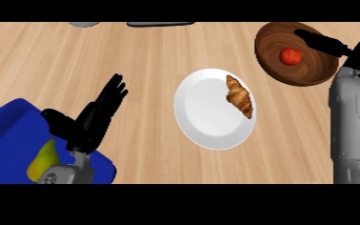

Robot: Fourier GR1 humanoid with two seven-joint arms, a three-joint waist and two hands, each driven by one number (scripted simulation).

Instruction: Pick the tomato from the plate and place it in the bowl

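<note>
A red tomato [291,56] lies inside the dark wooden bowl [277,71] at the upper right. The white plate [204,114] in the middle holds only a croissant [240,97] along its right side. My right hand [325,43] reaches over the bowl's right part, just right of the tomato and apart from it; its fingers look straight and hold nothing. My left hand [95,117] stands open at the lower left with fingers straight, pointing up and away.
A blue container [17,124] at the lower left corner holds a yellow-green pear [42,161]. Two dark and grey objects [160,24] peek in at the counter's far edge. My right forearm [346,124] runs down the right edge.
</note>
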